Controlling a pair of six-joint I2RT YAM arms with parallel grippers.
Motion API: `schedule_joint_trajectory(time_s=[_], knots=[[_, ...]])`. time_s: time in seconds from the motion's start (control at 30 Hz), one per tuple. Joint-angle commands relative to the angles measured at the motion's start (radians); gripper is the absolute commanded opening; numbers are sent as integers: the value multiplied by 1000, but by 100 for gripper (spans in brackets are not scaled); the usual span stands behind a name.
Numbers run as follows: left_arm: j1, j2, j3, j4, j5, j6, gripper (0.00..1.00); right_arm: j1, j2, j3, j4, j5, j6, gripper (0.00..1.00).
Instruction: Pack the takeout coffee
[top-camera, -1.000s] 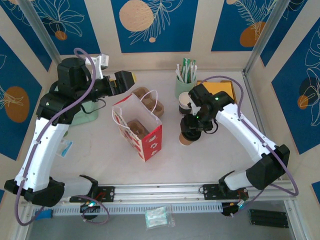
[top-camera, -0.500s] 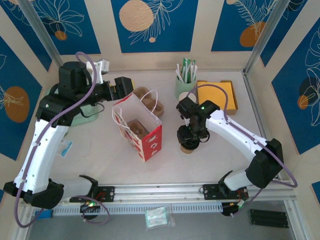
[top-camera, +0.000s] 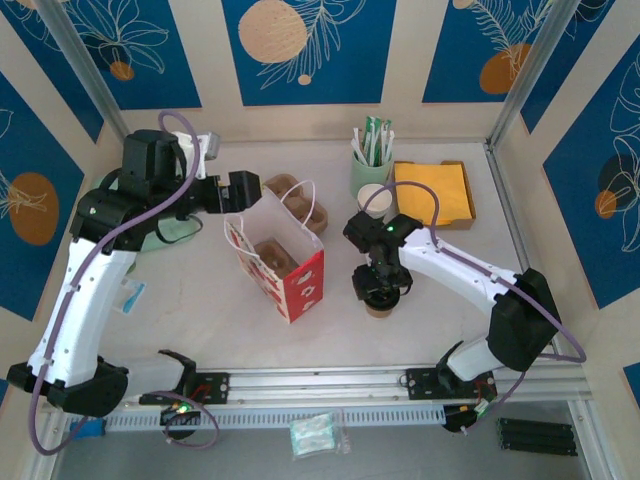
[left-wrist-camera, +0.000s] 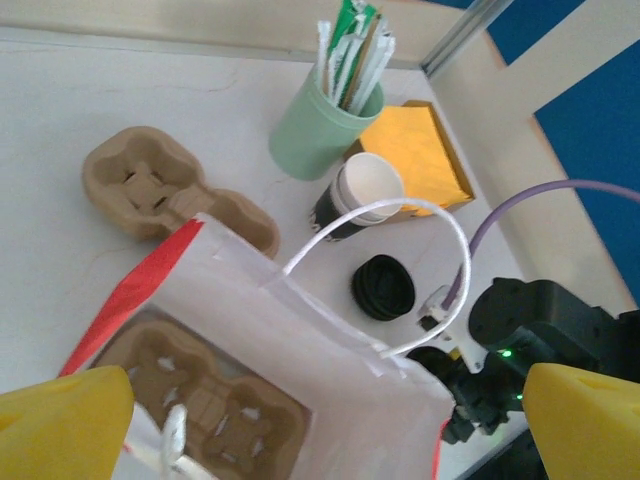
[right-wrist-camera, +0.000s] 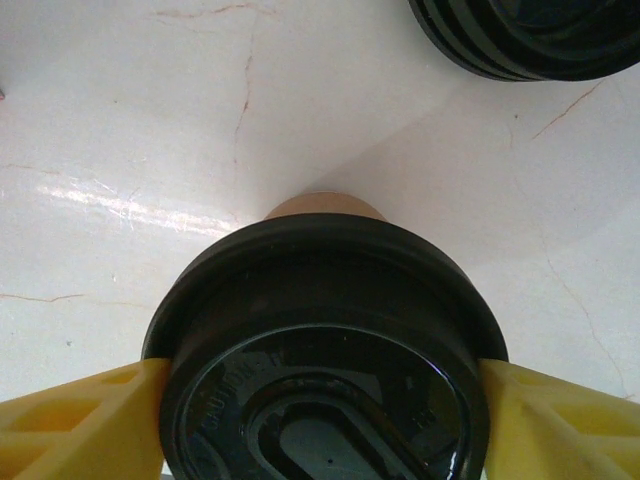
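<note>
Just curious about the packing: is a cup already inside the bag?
No, the bag holds a cardboard tray whose wells sit empty.

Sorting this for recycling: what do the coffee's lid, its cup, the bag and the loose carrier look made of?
The lid: glossy black plastic, moulded ridges and sharp highlights. The cup: matte brown, probably paper; little shows. The bag: matte white-and-red paper, sharply creased, cord handle. The loose carrier: dull tan moulded pulp, it seems, soft-edged wells.

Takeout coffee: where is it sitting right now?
In the top view the takeout coffee stands on the table right of centre, just right of the red-and-white bag, between the right gripper fingers; a loose black lid lies close by.
</note>
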Motion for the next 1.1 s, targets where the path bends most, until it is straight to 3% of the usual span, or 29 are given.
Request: schedule_joint_trajectory(time_s=[0.0, 0.2, 1.07], knots=[[9, -10, 48, -77, -73, 71, 99, 11, 5, -13, -23, 14, 13, 78], [10, -17, 64, -108, -104, 94, 99, 16, 3, 5, -50, 18, 16, 82], [10, 6, 97, -132, -108, 111, 99, -5, 35, -2, -30, -44, 13, 78]])
